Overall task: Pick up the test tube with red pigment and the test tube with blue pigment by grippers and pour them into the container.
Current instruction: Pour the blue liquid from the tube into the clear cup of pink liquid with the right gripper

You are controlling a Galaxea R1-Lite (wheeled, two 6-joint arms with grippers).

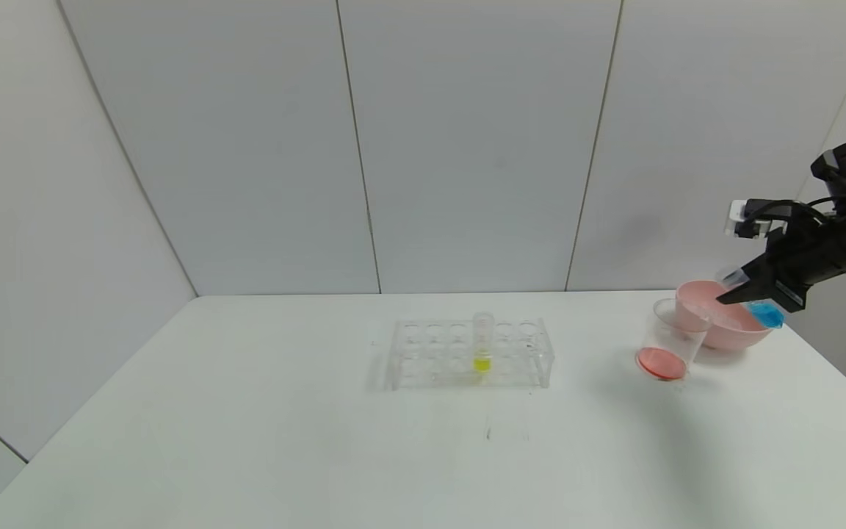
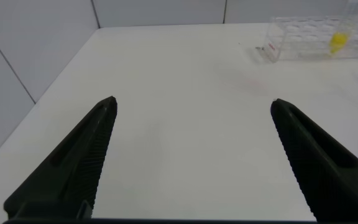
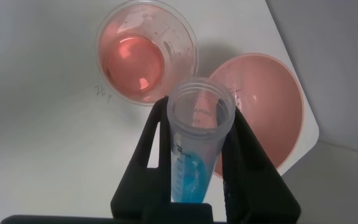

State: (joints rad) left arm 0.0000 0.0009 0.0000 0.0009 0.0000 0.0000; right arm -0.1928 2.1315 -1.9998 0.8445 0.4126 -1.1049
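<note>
Head view: the right gripper (image 1: 750, 296) clasps the test tube with blue pigment (image 1: 761, 312), tilted at 4 o'clock above the container (image 1: 669, 345). Right wrist view shows the tube's open mouth and red liquid inside the container. Left wrist view: the left gripper (image 2: 191, 162) gapes, holding nothing.

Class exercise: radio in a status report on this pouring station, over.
Right end effector shut on blue test tube, tilted near container. Container holds red liquid. Left end effector open, idle. Pink bowl close behind.
</note>
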